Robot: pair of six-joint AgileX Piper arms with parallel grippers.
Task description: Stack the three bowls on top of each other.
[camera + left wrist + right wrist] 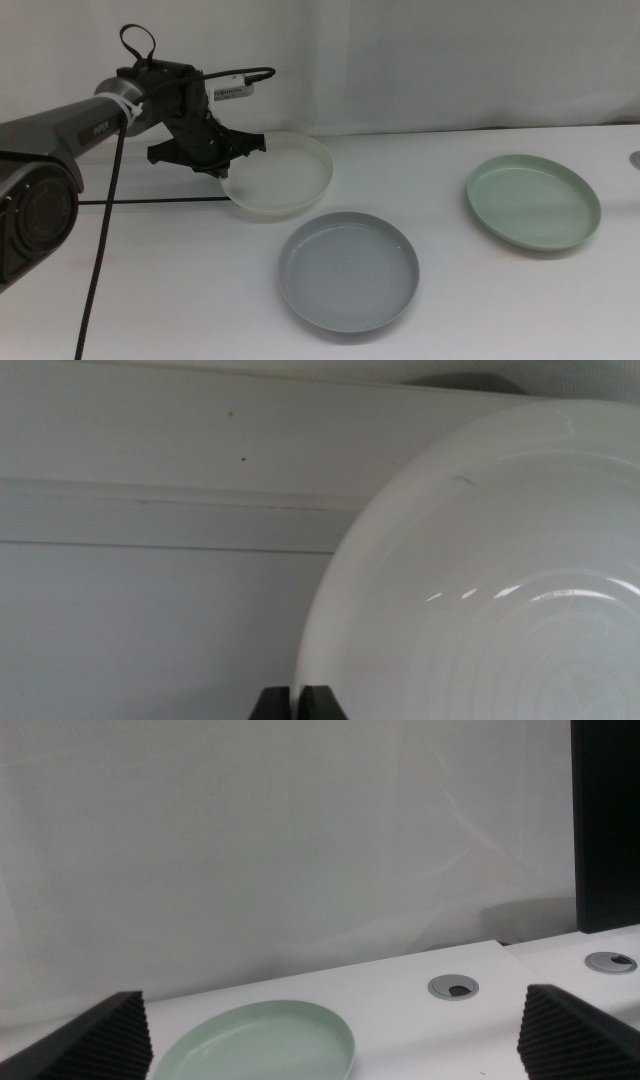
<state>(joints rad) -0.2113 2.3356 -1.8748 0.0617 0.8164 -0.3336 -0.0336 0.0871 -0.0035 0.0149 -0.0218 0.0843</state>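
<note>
I count three bowls. My left gripper (pixel 228 158) is clamped on the left rim of the cream-white bowl (pixel 285 175), far left of centre, which still rests flat on the table (pixel 150 290). The grey bowl (pixel 348 270) lies flat just near and right of it; the mint green bowl (pixel 533 200) sits well apart on the right. My right gripper (pixel 335 1065) waits with jaws spread wide, near the green bowl. Two round grommets (pixel 453 987) lie beyond it
</note>
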